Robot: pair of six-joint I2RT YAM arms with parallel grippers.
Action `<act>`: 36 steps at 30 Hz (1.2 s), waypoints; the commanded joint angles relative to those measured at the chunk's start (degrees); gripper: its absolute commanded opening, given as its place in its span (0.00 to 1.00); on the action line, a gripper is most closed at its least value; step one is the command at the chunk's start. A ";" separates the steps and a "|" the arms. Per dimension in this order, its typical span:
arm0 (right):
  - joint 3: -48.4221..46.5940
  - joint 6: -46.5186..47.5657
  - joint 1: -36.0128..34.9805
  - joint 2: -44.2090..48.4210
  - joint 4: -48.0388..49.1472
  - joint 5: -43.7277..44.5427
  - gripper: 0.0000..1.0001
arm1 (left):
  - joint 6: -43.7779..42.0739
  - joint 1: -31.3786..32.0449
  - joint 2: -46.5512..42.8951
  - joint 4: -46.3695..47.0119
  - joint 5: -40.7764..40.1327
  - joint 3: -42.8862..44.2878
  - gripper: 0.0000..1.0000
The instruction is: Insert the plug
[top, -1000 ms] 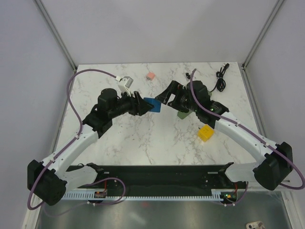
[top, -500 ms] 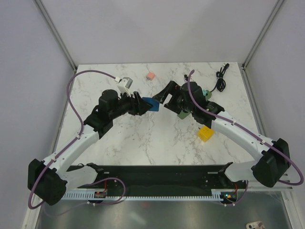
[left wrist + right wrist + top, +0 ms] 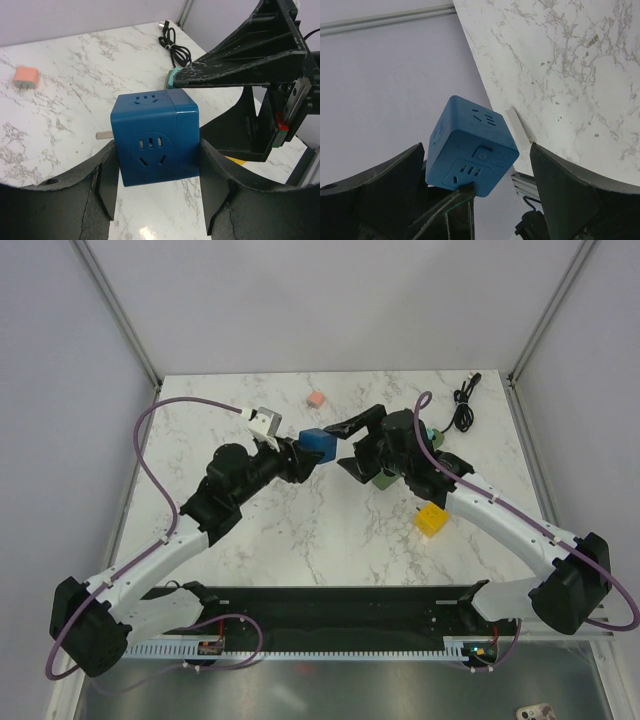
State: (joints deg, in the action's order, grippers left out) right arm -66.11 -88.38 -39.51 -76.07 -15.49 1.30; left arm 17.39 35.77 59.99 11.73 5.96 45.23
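Note:
My left gripper [image 3: 303,452] [image 3: 157,162] is shut on a blue socket cube [image 3: 317,444] [image 3: 152,132] and holds it above the marble table, a socket face toward its own camera. My right gripper [image 3: 342,447] [image 3: 477,150] is open and holds nothing. Its two fingers are spread just right of the cube, which shows between them in the right wrist view [image 3: 470,142], apart from both. A small pink plug [image 3: 317,398] [image 3: 26,77] lies on the table behind the cube. A yellow plug block [image 3: 432,519] lies under the right forearm.
A coiled black cable [image 3: 463,406] [image 3: 174,42] lies at the back right corner. A teal block [image 3: 431,434] [image 3: 172,77] and an olive green block [image 3: 383,480] sit beside the right wrist. Grey walls enclose the table [image 3: 300,540] on three sides.
The left arm has carried the blue cube up and toward the back. The right gripper has swung round, its open fingers now flanking the cube's right side.

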 commanded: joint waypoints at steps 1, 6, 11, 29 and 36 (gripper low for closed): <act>-2.97 -6.80 -0.22 0.75 0.28 0.99 0.95 | -6.04 2.10 -1.63 9.54 -4.63 -0.58 0.02; -2.63 -9.97 -0.22 -0.39 3.53 -1.47 0.93 | -7.37 4.13 -1.10 12.61 -7.17 -1.99 0.02; -0.69 -12.78 -0.66 -0.39 6.95 -3.50 0.88 | -8.07 5.80 0.39 15.43 -7.54 -2.25 0.02; 8.35 -13.75 -1.80 1.28 18.37 2.92 0.33 | -6.84 7.12 0.22 18.25 -7.54 -4.01 0.02; 7.75 -5.42 -1.71 1.36 20.41 3.79 0.00 | -7.98 7.03 -0.48 8.34 -4.11 -0.59 0.67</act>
State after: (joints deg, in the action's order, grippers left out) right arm -57.39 -99.90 -41.91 -76.12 0.43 0.32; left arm 11.18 42.28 61.91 22.09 -1.48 41.10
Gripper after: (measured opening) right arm 0.695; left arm 0.649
